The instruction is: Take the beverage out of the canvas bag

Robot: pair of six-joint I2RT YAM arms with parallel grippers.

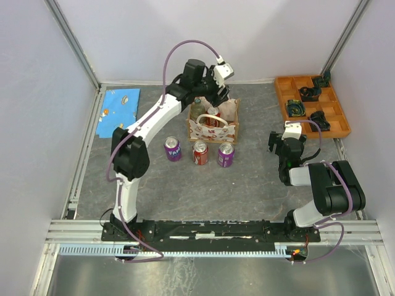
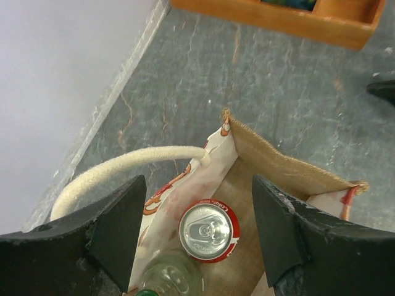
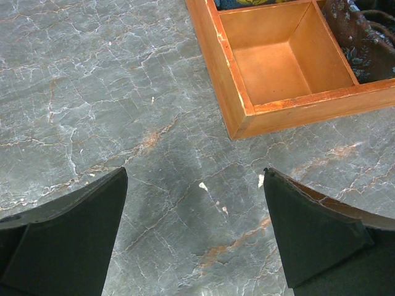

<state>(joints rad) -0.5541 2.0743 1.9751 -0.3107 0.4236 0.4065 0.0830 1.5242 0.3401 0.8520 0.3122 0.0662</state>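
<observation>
Canvas bag (image 1: 213,129): contents and gripper state

Right gripper (image 3: 194,185): near right, fingers spread above the table (image 3: 92,74), beside the orange tray (image 3: 216,61). Three cans (image 1: 200,153) stand just near of the bag. Inside it: red can (image 2: 208,229), bottle (image 2: 166,280). Left gripper (image 2: 196,203) hovers above, fingers spread.

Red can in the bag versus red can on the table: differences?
The bagged red soda can sits in the tan canvas bag beside a clear glass bottle, under the open left gripper. The tabletop red soda can stands between two purple cans, no gripper above. Both stand upright.
</observation>
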